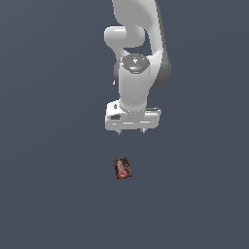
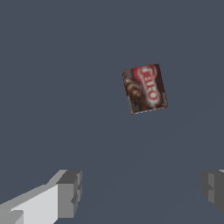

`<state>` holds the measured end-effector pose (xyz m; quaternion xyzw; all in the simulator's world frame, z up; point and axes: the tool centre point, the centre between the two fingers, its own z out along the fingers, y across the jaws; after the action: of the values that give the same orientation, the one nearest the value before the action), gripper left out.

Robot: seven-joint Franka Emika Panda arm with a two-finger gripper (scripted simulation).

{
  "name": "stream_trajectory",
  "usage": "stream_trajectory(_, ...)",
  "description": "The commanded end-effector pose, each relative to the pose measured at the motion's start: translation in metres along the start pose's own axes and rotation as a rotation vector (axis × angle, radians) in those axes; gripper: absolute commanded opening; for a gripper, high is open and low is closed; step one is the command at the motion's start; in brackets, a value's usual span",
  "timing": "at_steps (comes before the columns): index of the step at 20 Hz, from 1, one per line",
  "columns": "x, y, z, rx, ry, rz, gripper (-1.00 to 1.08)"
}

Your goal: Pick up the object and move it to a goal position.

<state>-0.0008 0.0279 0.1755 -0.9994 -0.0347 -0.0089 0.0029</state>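
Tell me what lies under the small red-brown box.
The box lies flat, label up, on the plain dark grey floor; nothing else shows around it. Its underside is hidden by the box itself. The open gripper hangs apart from it, not touching.

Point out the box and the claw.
box (image 1: 123, 168), exterior view, middle of its labelled face.
claw (image 1: 131, 131), exterior view, midway between its fingertips.
finger (image 2: 69, 194), wrist view, its grey pad.

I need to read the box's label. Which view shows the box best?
The wrist view: the box appears large, label face legible, ahead of the open hand. The exterior view shows it small, label blurred.
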Motion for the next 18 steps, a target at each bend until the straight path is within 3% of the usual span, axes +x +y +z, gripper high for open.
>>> stream_trajectory(1, 0.000, 0.000, 0.000, 0.000, 0.000, 0.000, 1.00)
stream_trajectory(10, 0.005, -0.020, -0.010, -0.015, 0.005, -0.046, 1.00)
stream_trajectory(18, 0.009, -0.018, -0.007, -0.015, 0.004, -0.050, 1.00)
